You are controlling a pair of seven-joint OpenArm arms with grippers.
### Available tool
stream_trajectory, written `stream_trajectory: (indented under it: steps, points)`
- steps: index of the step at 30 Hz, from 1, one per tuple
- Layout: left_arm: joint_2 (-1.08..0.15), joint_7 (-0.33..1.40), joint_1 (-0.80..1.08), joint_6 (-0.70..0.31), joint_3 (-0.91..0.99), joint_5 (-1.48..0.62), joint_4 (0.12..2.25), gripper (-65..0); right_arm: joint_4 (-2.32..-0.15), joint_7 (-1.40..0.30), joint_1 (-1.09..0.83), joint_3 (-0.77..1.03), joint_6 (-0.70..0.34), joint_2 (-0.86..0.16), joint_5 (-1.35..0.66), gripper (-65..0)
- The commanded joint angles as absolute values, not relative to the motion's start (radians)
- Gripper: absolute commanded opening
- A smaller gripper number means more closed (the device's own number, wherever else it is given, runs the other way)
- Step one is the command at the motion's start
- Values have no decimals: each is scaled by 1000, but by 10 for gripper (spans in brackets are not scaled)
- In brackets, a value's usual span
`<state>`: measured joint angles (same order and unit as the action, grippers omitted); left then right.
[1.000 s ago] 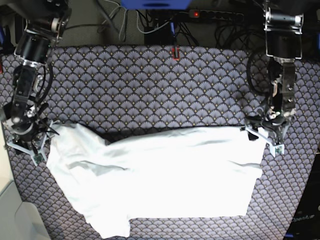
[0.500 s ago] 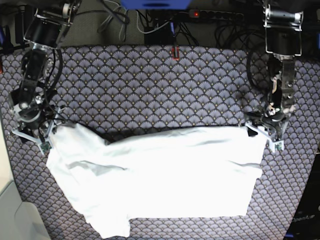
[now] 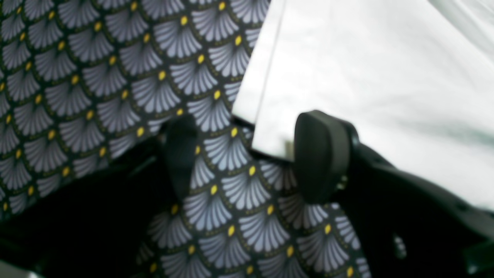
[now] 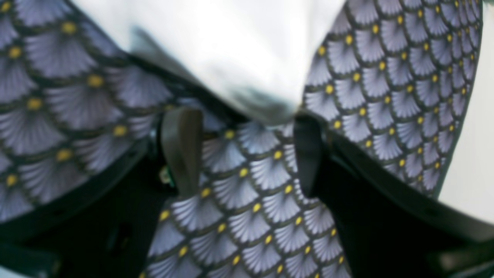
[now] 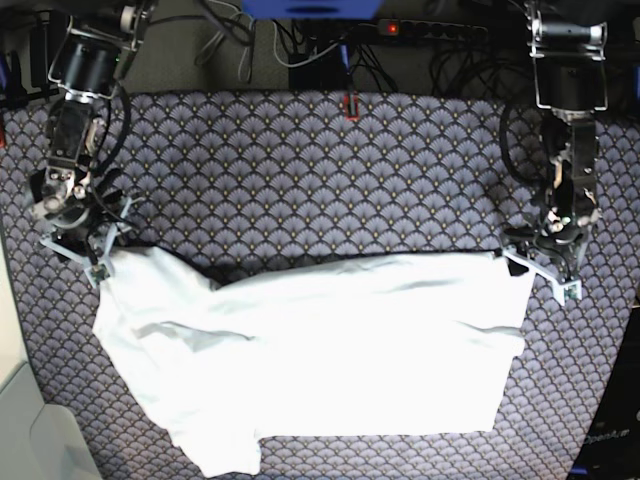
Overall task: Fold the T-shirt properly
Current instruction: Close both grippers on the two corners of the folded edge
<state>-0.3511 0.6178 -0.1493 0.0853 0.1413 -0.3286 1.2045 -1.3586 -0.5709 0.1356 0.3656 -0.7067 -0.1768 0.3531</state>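
Note:
The white T-shirt (image 5: 320,350) lies spread and wrinkled across the near half of the patterned surface, one sleeve hanging toward the front left. My left gripper (image 5: 541,271) stands open at its far right corner. In the left wrist view that corner (image 3: 270,131) lies flat between the two fingers, close to the right fingertip (image 3: 320,154), and the left gripper (image 3: 251,156) pinches nothing. My right gripper (image 5: 75,250) hovers open at the shirt's far left corner. The right wrist view shows the shirt's edge (image 4: 231,58) just ahead of the open right gripper (image 4: 245,152).
A dark cloth with a grey fan pattern (image 5: 300,170) covers the table. Behind it run a power strip (image 5: 430,30) and cables. A small red object (image 5: 350,105) sits at the far edge. A pale grey surface (image 5: 25,430) borders the front left corner.
The right arm has moved to the right and slightly down, its gripper now at the shirt's far left corner. The left gripper has shifted slightly right. The shirt lies as before.

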Motion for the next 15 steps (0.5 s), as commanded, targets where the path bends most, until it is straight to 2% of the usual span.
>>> stream_trajectory:
  steps: [1, 11, 13, 15]
  points:
    - [-363, 598, -171, 87, 147, -323, 1222, -232, -1356, -544, 171, 364, -698, -186, 337, -270]
    - [-360, 599, -176, 87, 147, -320, 1222, -232, -1276, -486, 220, 363, -698, -220, 331, -277]
    - [-358, 599, -177, 87, 147, -320, 1221, -232, -1259, -466, 220, 363, -698, -220, 331, -309]
    - [-358, 599, -177, 88, 147, -321, 1221, -232, -1244, -441, 220, 363, -698, -220, 331, -377]
